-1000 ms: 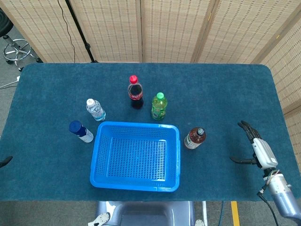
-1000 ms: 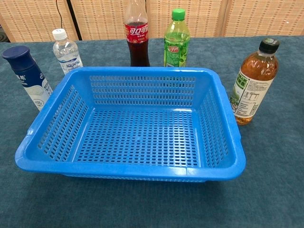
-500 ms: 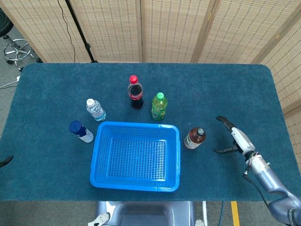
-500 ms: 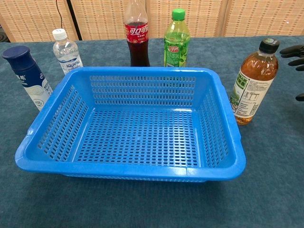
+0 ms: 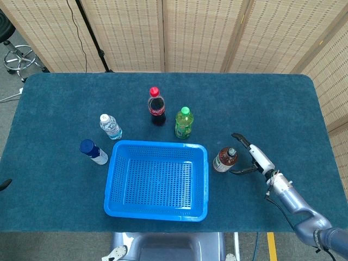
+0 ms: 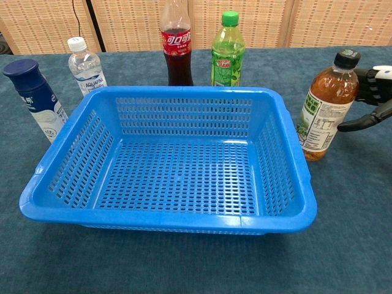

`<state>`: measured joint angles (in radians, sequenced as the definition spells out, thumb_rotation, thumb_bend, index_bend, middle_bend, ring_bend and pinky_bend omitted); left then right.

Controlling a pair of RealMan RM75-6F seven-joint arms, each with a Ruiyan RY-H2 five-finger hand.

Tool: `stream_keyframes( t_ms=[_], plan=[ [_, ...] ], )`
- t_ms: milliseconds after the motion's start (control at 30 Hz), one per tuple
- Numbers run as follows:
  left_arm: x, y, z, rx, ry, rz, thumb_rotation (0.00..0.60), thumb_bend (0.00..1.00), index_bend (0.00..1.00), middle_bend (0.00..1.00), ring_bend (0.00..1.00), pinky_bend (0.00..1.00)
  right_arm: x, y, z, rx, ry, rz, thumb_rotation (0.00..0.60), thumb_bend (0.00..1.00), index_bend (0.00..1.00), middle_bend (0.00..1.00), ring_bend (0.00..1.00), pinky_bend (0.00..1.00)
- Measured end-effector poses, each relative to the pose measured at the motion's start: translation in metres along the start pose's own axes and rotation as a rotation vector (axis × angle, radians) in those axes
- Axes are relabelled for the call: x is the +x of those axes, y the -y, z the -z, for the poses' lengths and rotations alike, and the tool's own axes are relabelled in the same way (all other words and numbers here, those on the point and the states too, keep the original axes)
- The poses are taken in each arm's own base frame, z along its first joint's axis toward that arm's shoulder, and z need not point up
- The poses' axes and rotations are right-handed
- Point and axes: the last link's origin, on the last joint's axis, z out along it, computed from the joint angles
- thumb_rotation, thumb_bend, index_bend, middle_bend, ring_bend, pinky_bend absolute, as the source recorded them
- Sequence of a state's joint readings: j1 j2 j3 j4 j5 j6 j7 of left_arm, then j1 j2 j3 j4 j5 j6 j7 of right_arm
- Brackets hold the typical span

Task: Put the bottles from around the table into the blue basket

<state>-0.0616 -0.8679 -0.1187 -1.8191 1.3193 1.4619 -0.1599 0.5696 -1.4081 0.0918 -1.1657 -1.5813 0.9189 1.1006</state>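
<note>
An empty blue basket [image 5: 156, 179] [image 6: 171, 153] sits at the table's front middle. Around it stand a brown tea bottle [image 5: 224, 159] [image 6: 324, 105] to its right, a green bottle [image 5: 184, 123] [image 6: 228, 49] and a cola bottle [image 5: 156, 106] [image 6: 176, 43] behind, a clear water bottle [image 5: 110, 126] [image 6: 85, 65] and a dark-blue-capped white bottle [image 5: 93, 152] [image 6: 36, 99] to its left. My right hand [image 5: 253, 159] [image 6: 372, 97] is open just right of the tea bottle, fingers spread toward it, not touching. Only a dark tip of my left hand [image 5: 4, 184] shows at the left edge.
The dark blue cloth table [image 5: 272, 103] has open room on its right and far side. Woven folding screens [image 5: 206, 32] stand behind the table, and a stool [image 5: 19, 57] stands off the far left corner.
My right hand has swept left across the table from the right edge to just beside the tea bottle. The bottles and the basket have not moved.
</note>
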Motion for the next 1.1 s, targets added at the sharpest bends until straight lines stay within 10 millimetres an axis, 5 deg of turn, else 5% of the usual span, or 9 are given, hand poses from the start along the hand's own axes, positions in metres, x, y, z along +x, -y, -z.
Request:
stream_keyframes(
  t_ms=[133,267,367,533,800,1100],
  plan=[
    [-0.001,-0.001,0.0,0.002,-0.004,-0.014,0.6,0.0,0.0,0.0,0.0,0.0,-0.009,0.001,-0.015,0.007,0.006,-0.019,0.6,0.0,0.05,0.14,0.02,0.07],
    [-0.001,0.0,0.0,0.008,-0.009,-0.012,0.6,0.0,0.0,0.0,0.0,0.0,-0.013,0.003,-0.021,0.021,0.0,-0.038,0.6,0.0,0.4,0.52,0.3,0.38],
    [0.0,0.001,0.0,0.014,-0.013,-0.002,0.6,0.0,0.0,0.0,0.0,0.0,-0.015,0.006,-0.024,0.048,-0.025,-0.044,0.6,0.02,0.58,0.69,0.46,0.54],
    [0.002,0.004,0.0,0.018,-0.017,0.012,0.6,0.0,0.0,0.0,0.0,0.0,-0.017,0.009,-0.024,0.085,-0.089,-0.041,0.6,0.14,0.64,0.74,0.51,0.59],
    [0.001,0.003,0.002,0.013,-0.014,0.019,0.6,0.0,0.0,0.0,0.0,0.0,-0.001,0.027,-0.007,0.149,-0.147,-0.002,0.6,0.16,0.64,0.74,0.51,0.59],
    [0.0,0.003,0.002,0.013,-0.009,0.014,0.6,0.0,0.0,0.0,0.0,0.0,0.025,0.083,0.021,0.289,-0.204,0.079,0.6,0.17,0.64,0.74,0.51,0.59]
  ],
)
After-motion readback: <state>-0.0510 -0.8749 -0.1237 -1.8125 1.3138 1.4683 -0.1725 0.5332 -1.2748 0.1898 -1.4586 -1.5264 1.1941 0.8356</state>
